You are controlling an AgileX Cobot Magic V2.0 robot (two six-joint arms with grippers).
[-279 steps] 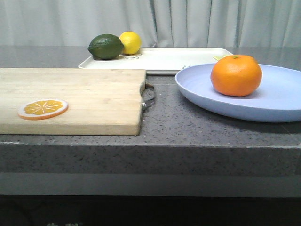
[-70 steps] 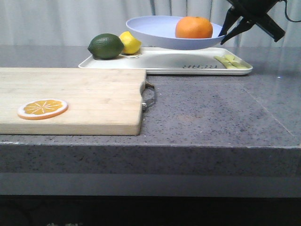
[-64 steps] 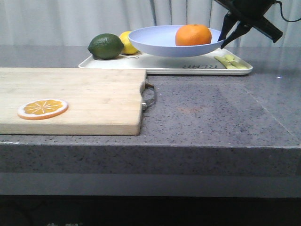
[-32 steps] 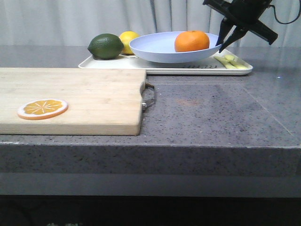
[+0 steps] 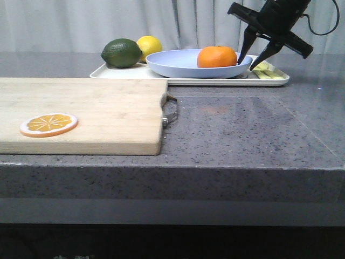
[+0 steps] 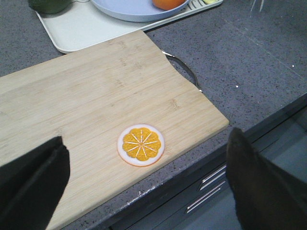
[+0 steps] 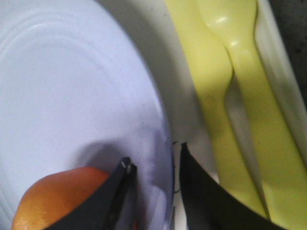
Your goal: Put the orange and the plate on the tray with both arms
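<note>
The smooth lavender plate (image 5: 197, 63) rests on the cream tray (image 5: 183, 78) at the far end of the speckled grey bench (image 5: 242, 129), the dimpled orange (image 5: 216, 56) sitting in it. The right gripper (image 5: 253, 58) angles down at the plate's rim; the wrist view shows its dark fingers (image 7: 120, 191) parted, straddling that rim beside pale yellow cutlery (image 7: 230, 86). The left gripper (image 6: 144, 184) hangs spread wide above the wooden cutting board (image 6: 96, 110) and its orange slice (image 6: 140, 144).

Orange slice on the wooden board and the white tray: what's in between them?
Only bare cutting board lies between the orange slice and the tray, as the left wrist view shows.
</note>
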